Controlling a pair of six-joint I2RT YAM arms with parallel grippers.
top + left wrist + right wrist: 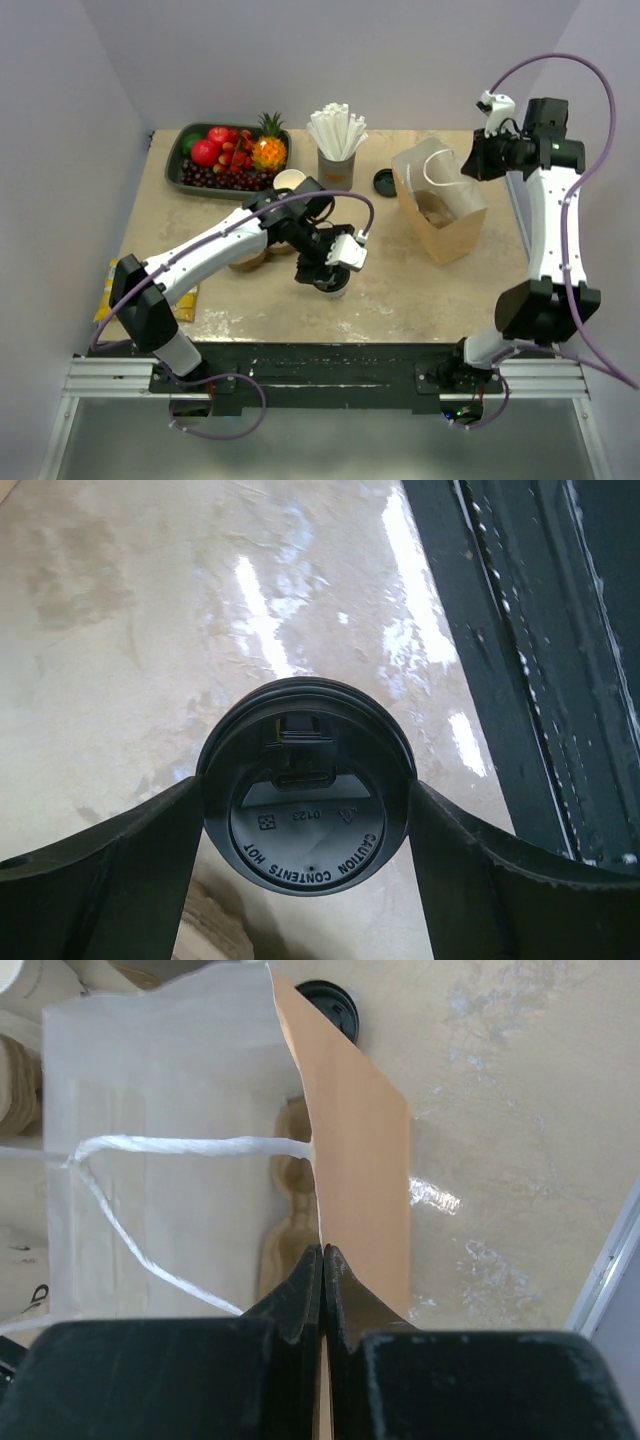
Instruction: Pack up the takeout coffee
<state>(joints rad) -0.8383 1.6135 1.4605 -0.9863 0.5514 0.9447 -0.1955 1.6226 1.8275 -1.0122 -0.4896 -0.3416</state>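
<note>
The takeout coffee (306, 835), a white paper cup with a black lid, sits between my left gripper's fingers near the table's front middle (331, 284). My left gripper (305, 795) presses both sides of the lid rim and is shut on the cup. I cannot tell if the cup rests on the table. The brown paper bag (441, 208) stands open at the right. My right gripper (324, 1252) is shut on the bag's top edge (345, 1110) and shows in the top view (480, 158). A pulp carrier (287, 1210) lies inside the bag.
A grey cup of white straws (337, 150) and a fruit tray (228, 155) stand at the back. A loose black lid (383, 181) lies left of the bag. An open paper cup (290, 180) and another pulp carrier (248, 261) lie by my left arm.
</note>
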